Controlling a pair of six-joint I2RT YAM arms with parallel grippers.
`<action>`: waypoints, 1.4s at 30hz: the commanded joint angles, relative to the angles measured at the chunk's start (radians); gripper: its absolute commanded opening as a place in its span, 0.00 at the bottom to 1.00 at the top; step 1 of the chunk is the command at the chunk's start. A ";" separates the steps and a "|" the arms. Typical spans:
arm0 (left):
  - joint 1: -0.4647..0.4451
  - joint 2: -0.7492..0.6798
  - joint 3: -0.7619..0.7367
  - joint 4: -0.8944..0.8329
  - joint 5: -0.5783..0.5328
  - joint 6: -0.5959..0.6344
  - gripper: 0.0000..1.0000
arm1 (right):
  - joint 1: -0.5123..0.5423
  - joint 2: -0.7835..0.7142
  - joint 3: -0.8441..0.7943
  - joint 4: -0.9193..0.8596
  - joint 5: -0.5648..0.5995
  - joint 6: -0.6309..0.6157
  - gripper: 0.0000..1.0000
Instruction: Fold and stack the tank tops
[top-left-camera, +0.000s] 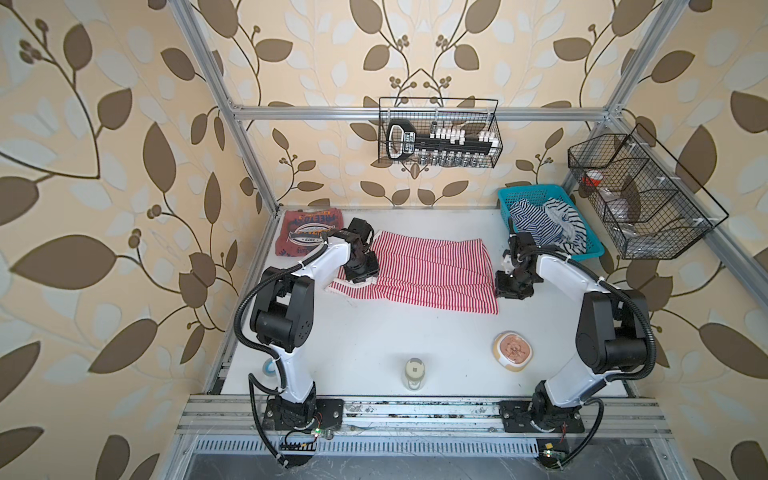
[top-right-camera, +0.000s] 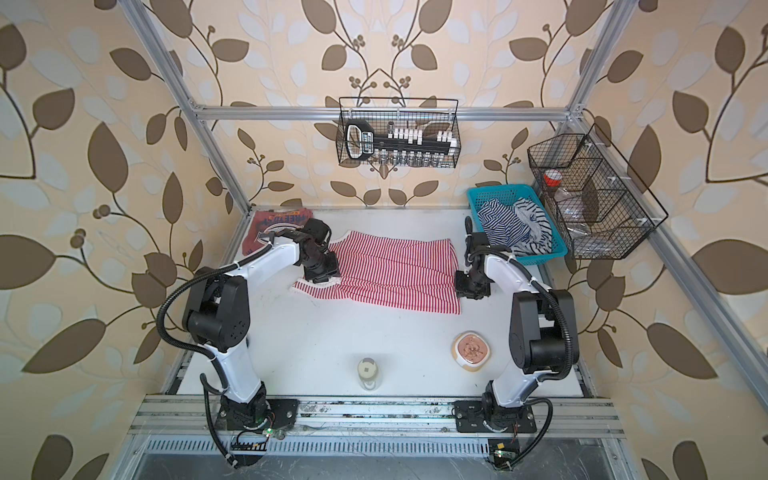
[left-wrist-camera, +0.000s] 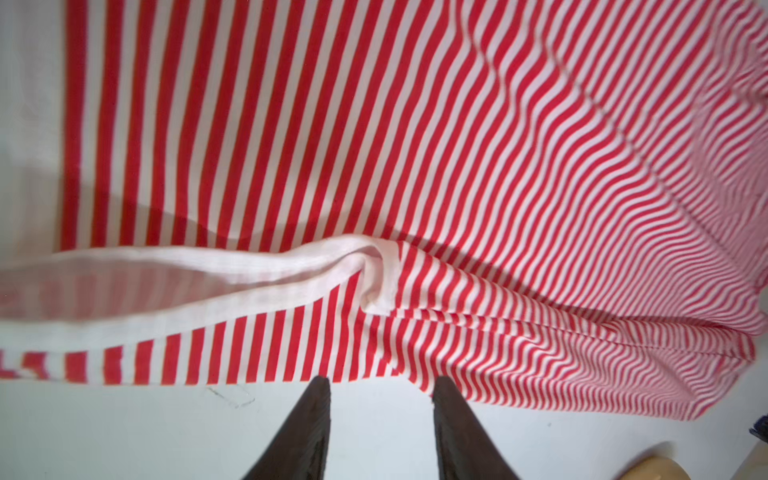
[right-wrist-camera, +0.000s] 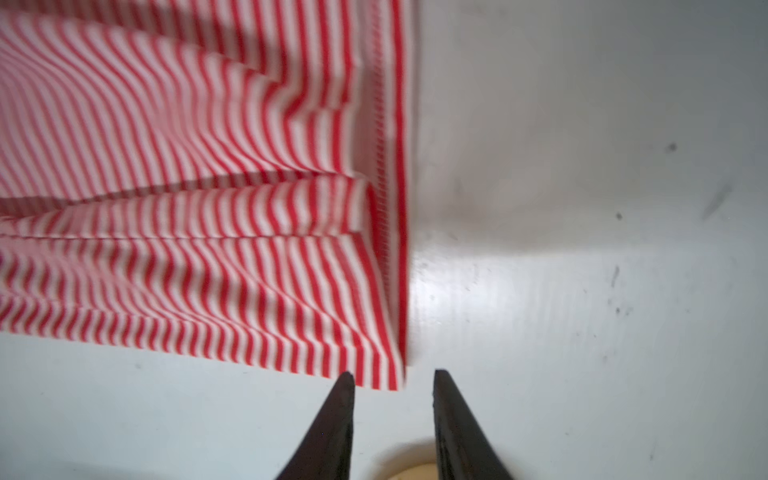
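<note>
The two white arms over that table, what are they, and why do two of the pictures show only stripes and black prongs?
They are two robot arms, each ending in a two-fingered end effector. Both top views look down from two overhead cameras. The other two come from cameras on the wrists: the black prongs are the left end effector and the right end effector, both open, holding nothing. On the table lies a red-and-white striped tank top, one arm at each end. A folded brick-red tank top sits in the far left corner, a blue basket holds navy-striped clothes, and a jar and a bowl stand near the front.
</note>
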 joint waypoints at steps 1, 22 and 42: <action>-0.011 -0.027 -0.038 -0.041 -0.046 0.003 0.37 | 0.046 0.050 0.050 0.022 -0.063 0.014 0.21; 0.034 0.114 -0.171 -0.052 -0.248 -0.023 0.23 | 0.016 0.293 0.077 0.084 -0.093 -0.026 0.05; 0.026 -0.108 -0.352 -0.107 -0.179 -0.081 0.26 | -0.004 0.226 0.037 0.048 -0.094 -0.070 0.13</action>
